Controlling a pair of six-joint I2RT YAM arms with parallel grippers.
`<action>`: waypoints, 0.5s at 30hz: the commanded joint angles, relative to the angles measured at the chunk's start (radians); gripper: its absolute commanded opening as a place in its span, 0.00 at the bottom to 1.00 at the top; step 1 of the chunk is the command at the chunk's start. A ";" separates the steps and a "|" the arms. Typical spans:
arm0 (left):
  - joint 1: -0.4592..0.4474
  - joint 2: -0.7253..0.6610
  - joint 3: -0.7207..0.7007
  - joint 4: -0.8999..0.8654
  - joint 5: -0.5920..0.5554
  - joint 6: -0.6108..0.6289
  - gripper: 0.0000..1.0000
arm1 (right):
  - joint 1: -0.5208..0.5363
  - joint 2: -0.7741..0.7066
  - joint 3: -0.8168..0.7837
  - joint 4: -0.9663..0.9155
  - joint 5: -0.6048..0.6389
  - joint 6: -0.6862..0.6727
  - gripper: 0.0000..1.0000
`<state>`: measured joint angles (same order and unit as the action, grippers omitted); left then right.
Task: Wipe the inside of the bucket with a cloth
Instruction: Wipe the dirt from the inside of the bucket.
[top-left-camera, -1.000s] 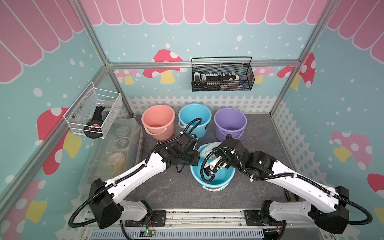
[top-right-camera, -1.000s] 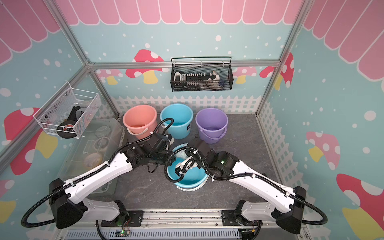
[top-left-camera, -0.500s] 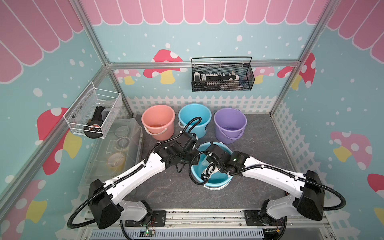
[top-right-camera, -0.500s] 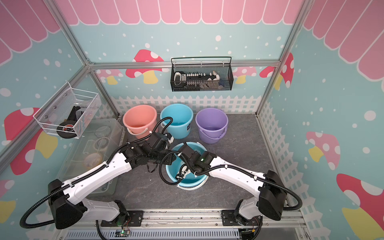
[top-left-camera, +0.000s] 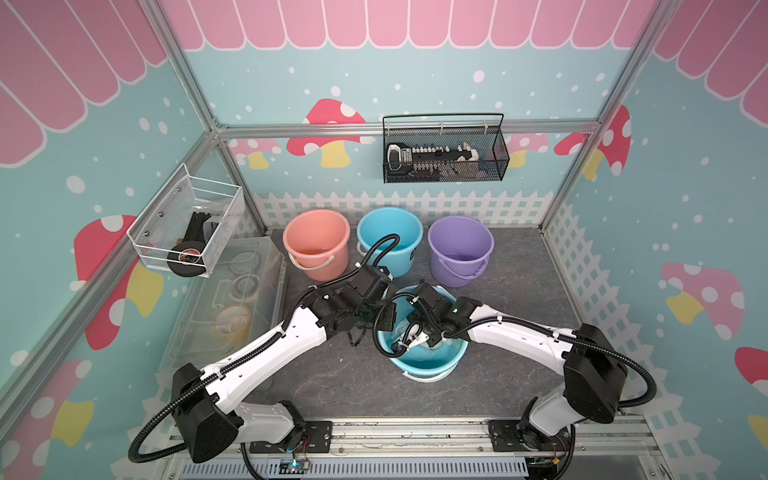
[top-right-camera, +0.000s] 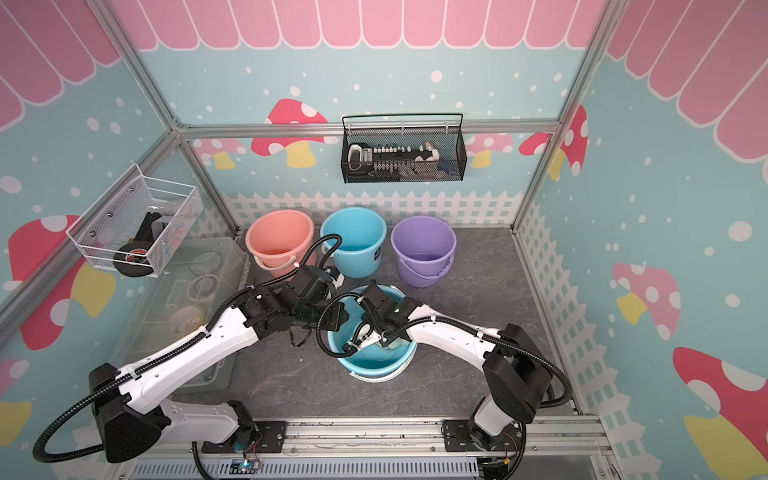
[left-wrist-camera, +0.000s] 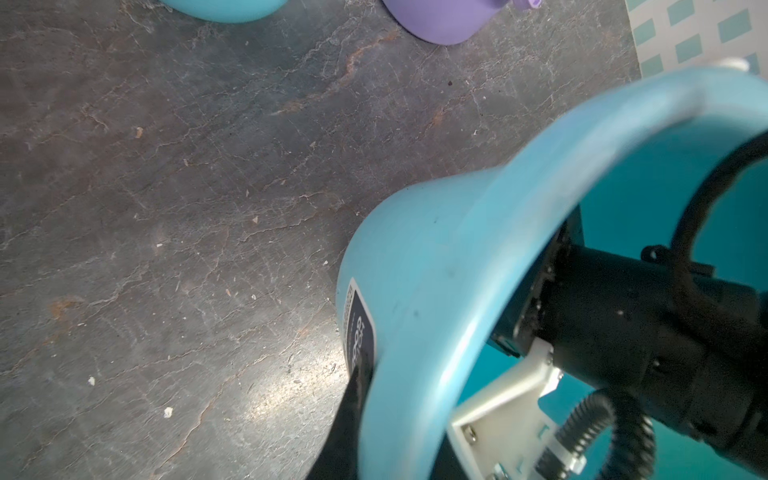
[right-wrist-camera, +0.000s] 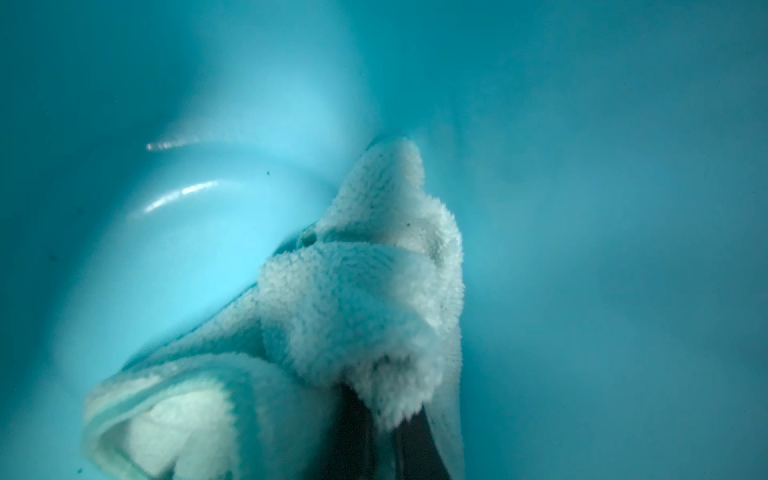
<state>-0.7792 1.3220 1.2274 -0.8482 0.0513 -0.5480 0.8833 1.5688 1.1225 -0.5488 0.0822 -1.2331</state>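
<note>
The blue bucket (top-left-camera: 428, 365) (top-right-camera: 376, 363) stands at the front middle of the dark table. My left gripper (left-wrist-camera: 395, 440) is shut on the bucket (left-wrist-camera: 436, 257) at its left rim, one dark finger outside the wall and one inside. In both top views the left gripper (top-left-camera: 384, 318) (top-right-camera: 332, 318) sits at that rim. My right arm reaches down into the bucket, and its wrist hides most of the inside from above. The right gripper (right-wrist-camera: 384, 444) is shut on the fluffy pale aqua cloth (right-wrist-camera: 357, 299), which is bunched and pressed against the bucket's inner wall (right-wrist-camera: 582, 208).
A pink bucket (top-left-camera: 316, 243), a second blue bucket (top-left-camera: 390, 237) and a purple bucket (top-left-camera: 460, 249) stand in a row just behind. A clear plastic box (top-left-camera: 232, 299) lies at the left. A white wire basket (top-left-camera: 187, 226) and a black one (top-left-camera: 444, 153) hang on the walls.
The right arm has folded in and swung its wrist round inside the bucket with the cloth. The left arm and the bucket have stayed put.
</note>
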 joint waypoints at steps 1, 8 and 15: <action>0.005 -0.030 0.000 0.066 -0.018 -0.029 0.00 | 0.000 -0.029 0.063 -0.116 -0.062 0.082 0.00; 0.004 -0.010 -0.011 0.065 -0.053 -0.025 0.00 | 0.020 -0.131 0.206 -0.391 0.006 0.150 0.00; 0.005 0.012 -0.003 0.066 -0.054 -0.021 0.00 | 0.054 -0.179 0.380 -0.647 0.017 0.250 0.00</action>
<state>-0.7792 1.3270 1.2217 -0.8150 0.0105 -0.5537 0.9241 1.4067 1.4448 -1.0264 0.1047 -1.0599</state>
